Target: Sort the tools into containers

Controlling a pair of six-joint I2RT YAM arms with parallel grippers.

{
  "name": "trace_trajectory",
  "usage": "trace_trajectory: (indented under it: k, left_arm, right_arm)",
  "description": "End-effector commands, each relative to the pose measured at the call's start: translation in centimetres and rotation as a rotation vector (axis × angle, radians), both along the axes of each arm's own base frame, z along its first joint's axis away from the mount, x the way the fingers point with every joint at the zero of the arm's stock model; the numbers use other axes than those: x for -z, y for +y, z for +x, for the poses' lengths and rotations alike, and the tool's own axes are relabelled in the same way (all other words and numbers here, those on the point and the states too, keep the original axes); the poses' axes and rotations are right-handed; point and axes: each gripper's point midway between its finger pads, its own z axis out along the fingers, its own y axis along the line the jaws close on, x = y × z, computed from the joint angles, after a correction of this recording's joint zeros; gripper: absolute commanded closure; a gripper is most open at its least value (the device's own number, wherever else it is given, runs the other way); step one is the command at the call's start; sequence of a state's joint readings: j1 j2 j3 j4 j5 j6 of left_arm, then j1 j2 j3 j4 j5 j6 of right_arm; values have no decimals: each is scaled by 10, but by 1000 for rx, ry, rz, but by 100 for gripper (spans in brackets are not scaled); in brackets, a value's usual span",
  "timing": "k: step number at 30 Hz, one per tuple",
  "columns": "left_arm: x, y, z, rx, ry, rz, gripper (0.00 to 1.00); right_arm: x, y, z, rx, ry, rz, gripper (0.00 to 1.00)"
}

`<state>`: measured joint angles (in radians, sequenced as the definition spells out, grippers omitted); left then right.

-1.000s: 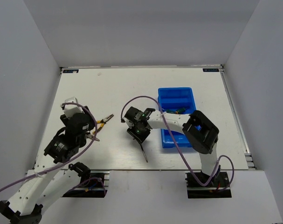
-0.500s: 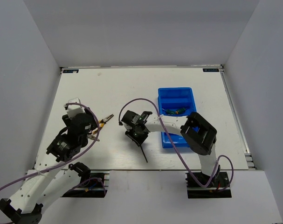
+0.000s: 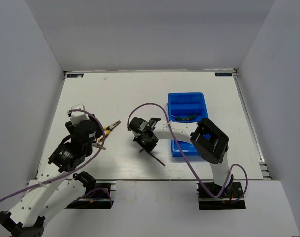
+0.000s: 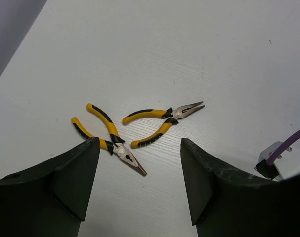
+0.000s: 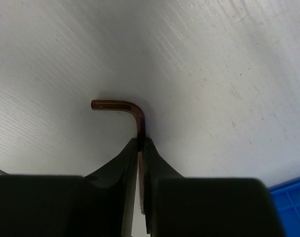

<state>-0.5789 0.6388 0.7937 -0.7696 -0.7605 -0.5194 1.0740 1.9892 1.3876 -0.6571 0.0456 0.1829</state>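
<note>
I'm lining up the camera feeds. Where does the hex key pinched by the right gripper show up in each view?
Top external: the hex key is a thin dark line at lower centre, slanting out from the right gripper.
Left wrist: not in it; only two pliers show.
Right wrist: hex key at centre, its bend just above the closed fingertips.
Shared landmark: blue tray, right of the key from above, bottom-right corner in the right wrist view.
</note>
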Motion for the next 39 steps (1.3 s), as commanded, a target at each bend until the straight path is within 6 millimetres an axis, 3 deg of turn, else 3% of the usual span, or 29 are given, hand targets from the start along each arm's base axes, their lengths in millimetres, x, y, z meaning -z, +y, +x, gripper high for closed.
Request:
trace_trajectory:
  k: [1,12,13,15,19,20,22,23,26,27,31,34,39]
  left_arm:
    - [-5,2,1,-7,-21,-1,24]
    - [-6,0,2,4,-24,-2,24]
    - [-6,0,2,4,-24,-2,24]
    - [-6,0,2,4,-24,-2,24]
    - [-6,0,2,4,-24,-2,24]
    - [-6,0,2,4,-24,-2,24]
    - [-6,0,2,4,-24,-2,24]
    - [-6,0,2,4,-24,-2,24]
    - [-6,0,2,8,-22,6,24]
    - [-8,0,3,8,-29,1,24]
    - [-9,0,2,8,-37,-4,24]
    - [-9,0,2,8,-37,-4,24]
    - [-11,1,1,8,-45,-9,24]
  right_arm:
    - [54,-37,-13,31,38,-202,89]
    - [79,-67,-28,-76,-15,-348,85]
    - [81,-67,-28,-82,-16,-347,89]
    - [82,-64,-31,-87,10,-328,100]
    - [74,-50,-45,-139,118,-243,100]
    - [63,-42,-56,-174,181,-187,100]
    - [49,-29,-52,-210,190,-117,100]
    - [25,-17,-56,-248,201,-30,100]
    - [-14,-3,-50,-313,189,98,100]
    - [-38,3,-52,-330,191,170,100]
    - [-79,10,-37,-344,137,257,100]
    - [-100,10,-24,-345,73,271,100]
    - [-148,9,13,-337,-109,321,100]
